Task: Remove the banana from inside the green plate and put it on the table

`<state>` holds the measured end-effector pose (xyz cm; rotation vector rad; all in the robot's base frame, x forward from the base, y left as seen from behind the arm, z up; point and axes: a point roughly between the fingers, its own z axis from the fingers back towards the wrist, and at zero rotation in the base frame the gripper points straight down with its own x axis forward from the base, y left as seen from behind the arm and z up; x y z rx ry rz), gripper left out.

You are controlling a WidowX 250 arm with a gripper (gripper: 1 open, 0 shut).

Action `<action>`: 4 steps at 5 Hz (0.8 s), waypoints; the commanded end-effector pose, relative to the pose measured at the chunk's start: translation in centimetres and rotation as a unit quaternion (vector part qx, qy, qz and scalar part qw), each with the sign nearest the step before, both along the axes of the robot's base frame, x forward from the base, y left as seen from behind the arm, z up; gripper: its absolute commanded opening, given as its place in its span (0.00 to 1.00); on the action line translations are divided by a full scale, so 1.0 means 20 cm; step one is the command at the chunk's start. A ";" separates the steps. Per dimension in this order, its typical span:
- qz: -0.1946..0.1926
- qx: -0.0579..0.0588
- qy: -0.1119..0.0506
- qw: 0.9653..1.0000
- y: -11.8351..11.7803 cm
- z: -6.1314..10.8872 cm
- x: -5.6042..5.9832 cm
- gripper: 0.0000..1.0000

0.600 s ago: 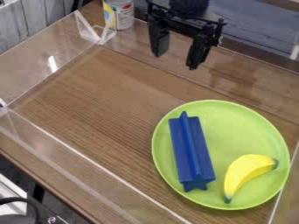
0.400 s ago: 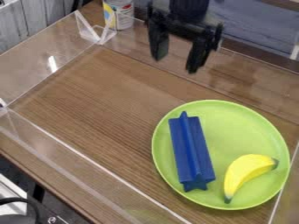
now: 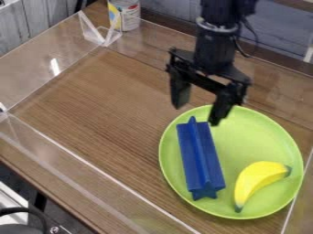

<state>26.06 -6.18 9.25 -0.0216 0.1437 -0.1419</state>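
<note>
A small curved yellow banana (image 3: 258, 181) lies in the front right part of the lime-green plate (image 3: 251, 131), its greenish tip toward the front. A long blue block (image 3: 199, 157) rests on the plate's left half. My gripper (image 3: 199, 99) hangs open above the plate's far left rim, fingers pointing down, one finger (image 3: 221, 108) over the plate and the other over the wood-grain table (image 3: 98, 101). Nothing is between the fingers. The banana is well apart from the gripper, nearer the front right.
Clear acrylic walls (image 3: 55, 155) edge the table on the left and front. A white bottle with a yellow label (image 3: 121, 14) stands beyond the far wall at the back left. The plate's right rim sits close to the right wall.
My gripper has moved from the back of the table forward and down to the right, now hovering over the plate's far rim. It stays open. Banana and block have not moved.
</note>
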 end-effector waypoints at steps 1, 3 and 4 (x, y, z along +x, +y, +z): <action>-0.024 -0.019 -0.036 0.999 -0.14 0.06 -0.01 1.00; -0.058 -0.033 -0.037 0.997 -0.33 -0.03 -0.05 1.00; -0.063 -0.037 -0.033 0.997 -0.37 -0.12 -0.03 1.00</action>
